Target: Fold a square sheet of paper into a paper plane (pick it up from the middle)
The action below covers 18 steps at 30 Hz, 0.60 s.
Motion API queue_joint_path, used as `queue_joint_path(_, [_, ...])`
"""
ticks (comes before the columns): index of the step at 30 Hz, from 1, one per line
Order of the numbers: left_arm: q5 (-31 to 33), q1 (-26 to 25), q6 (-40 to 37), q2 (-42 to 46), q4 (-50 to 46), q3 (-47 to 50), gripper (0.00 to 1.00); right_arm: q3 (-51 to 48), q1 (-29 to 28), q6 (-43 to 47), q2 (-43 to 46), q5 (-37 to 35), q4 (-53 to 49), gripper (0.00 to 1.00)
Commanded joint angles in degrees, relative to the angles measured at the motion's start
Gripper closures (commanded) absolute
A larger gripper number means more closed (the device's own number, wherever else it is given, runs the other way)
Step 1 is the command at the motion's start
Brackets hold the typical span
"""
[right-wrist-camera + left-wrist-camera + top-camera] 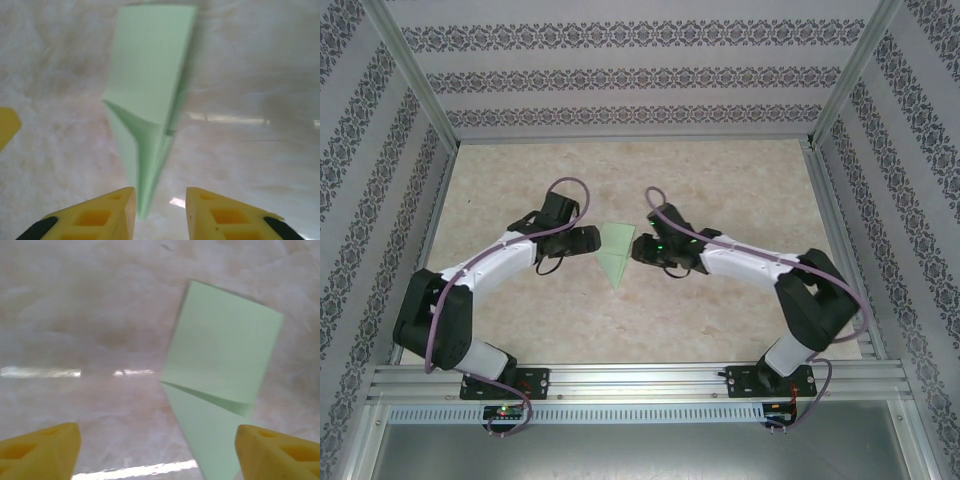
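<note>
- Green, pale and matte, the paper plane lies flat at the middle of the table, between the two grippers. It is a slim folded dart with a blunt wide end on the far side and a sharp point on the near side.
- Thin, crisp creases mark the paper. One ridge runs down its length, and a slanting flap edge crosses it where the taper begins.
- Yellow plastic fingers of the left gripper stand wide apart and released, holding nothing. In the left wrist view the plane's tapering end passes just beside one of them.
- The right gripper has its moulded, hollow-celled yellow fingers drawn close, with a gap showing between them. The plane's point reaches into that gap near one finger and is not pinched.
- White arm shells with black joints carry looping purple cables.
- Beige, marbled and glossy, the table top throws back streaks of light.
- Wallpapered walls, white with dark ornamental bands, enclose the table on three sides. Bare aluminium posts stand at the far corners.
- A ribbed aluminium rail along the near edge holds both arm bases.
</note>
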State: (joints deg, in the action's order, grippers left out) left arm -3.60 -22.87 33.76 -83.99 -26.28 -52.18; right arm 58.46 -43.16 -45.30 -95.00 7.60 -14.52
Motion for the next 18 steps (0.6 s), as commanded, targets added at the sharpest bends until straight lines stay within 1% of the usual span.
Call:
queue_joint_path(1, [-0.01,2.37,3.27,3.09,3.47,3.27,0.13,6.42,-3.89,0.68,-5.08,0.28,-0.10,0.71])
queue_joint_path(5, [-1.27,5.85,4.54,5.22,4.52,6.53,0.10,13.58,-6.29,1.48,-12.47,1.25,-3.59,0.72])
queue_joint_path(10, [-2.48,8.02,5.62,6.66,5.43,8.54,0.09,20.47,-6.91,3.40,-19.16,1.65,-8.92,0.73])
queue_joint_path(13, [-2.65,8.24,5.86,6.89,5.54,8.72,0.09,22.49,-6.69,4.96,-21.36,1.59,-11.58,0.73])
queue_joint_path(18, [-3.86,8.37,6.93,6.71,6.65,9.03,0.08,21.87,-5.44,8.16,-22.67,1.63,-15.18,0.73])
